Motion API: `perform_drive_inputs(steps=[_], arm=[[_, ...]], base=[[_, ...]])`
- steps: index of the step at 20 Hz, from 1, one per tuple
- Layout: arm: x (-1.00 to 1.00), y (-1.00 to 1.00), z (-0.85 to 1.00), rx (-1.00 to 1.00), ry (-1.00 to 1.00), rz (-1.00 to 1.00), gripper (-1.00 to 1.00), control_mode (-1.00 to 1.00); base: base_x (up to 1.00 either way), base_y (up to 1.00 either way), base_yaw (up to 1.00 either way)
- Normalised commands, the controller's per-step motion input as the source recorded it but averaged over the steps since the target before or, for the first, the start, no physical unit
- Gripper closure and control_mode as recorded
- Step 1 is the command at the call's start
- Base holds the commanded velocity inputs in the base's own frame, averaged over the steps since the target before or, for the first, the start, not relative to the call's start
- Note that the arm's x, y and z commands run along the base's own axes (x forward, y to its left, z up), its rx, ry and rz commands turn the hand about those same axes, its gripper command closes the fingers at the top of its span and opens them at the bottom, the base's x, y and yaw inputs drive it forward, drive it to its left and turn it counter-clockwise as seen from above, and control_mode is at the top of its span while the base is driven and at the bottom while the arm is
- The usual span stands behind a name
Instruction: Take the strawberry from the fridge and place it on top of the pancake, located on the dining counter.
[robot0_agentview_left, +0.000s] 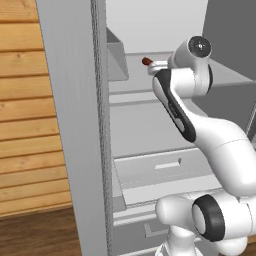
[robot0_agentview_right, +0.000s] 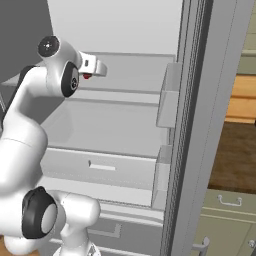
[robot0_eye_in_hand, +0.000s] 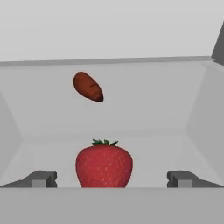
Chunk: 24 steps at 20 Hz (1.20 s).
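An open fridge (robot0_agentview_left: 150, 130) with pale grey shelves inside. On one upper shelf (robot0_eye_in_hand: 131, 113) sits the strawberry (robot0_eye_in_hand: 104, 163), bright red with a small green leafy cap, upright with its cap pointing up. In the hand view it stands at about 6 o'clock, low and centred. Behind it, towards 11 o'clock and well apart from it, lies a darker red-brown elongated item (robot0_eye_in_hand: 88, 86), tilted, near the back wall of the fridge. Nothing lies between the strawberry and the hand.

In the left base view the red-brown item (robot0_agentview_left: 147, 61) shows at about 12 o'clock, just beside the hand on the shelf. In the right base view a small red spot (robot0_agentview_right: 87, 76) peeks out under the hand at about 10 o'clock; which fruit it is cannot be told. The fridge door (robot0_agentview_right: 200, 125) stands open along the right of that view, with door bins (robot0_agentview_right: 168, 102) on its inner face. Below the shelves are two drawers (robot0_agentview_right: 100, 167). Wooden panelling (robot0_agentview_left: 27, 110) lies to the left of the fridge in the left base view.

The white arm rises from its base, bends at the elbow and reaches forward and up into the fridge at shelf height, hand held level. The gripper (robot0_eye_in_hand: 112, 178) is spread wide, its two dark fingertips (robot0_eye_in_hand: 41, 178) standing on either side of the strawberry without touching it, holding nothing.
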Motion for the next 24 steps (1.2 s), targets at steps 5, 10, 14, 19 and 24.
perform_drive_inputs(steps=[5, 10, 14, 19, 24], arm=[[0.14, 0.0, 0.0, 0.0, 0.13, 0.0, -1.0, -1.0], [0.06, 0.0, -0.04, 0.0, 0.0, 0.0, -1.0, -1.0], [0.01, 0.0, -0.22, 0.0, 0.0, 0.0, -1.0, -1.0], [0.19, 0.0, -0.11, 0.0, 0.0, 0.0, -1.0, -1.0], [0.28, 0.0, -0.05, 0.0, -0.01, 0.0, -1.0, -1.0]], base=[[0.0, 0.0, 0.0], [0.0, 0.0, 0.0], [0.0, 0.0, 0.0], [0.0, 0.0, 0.0], [0.0, 0.0, 0.0]])
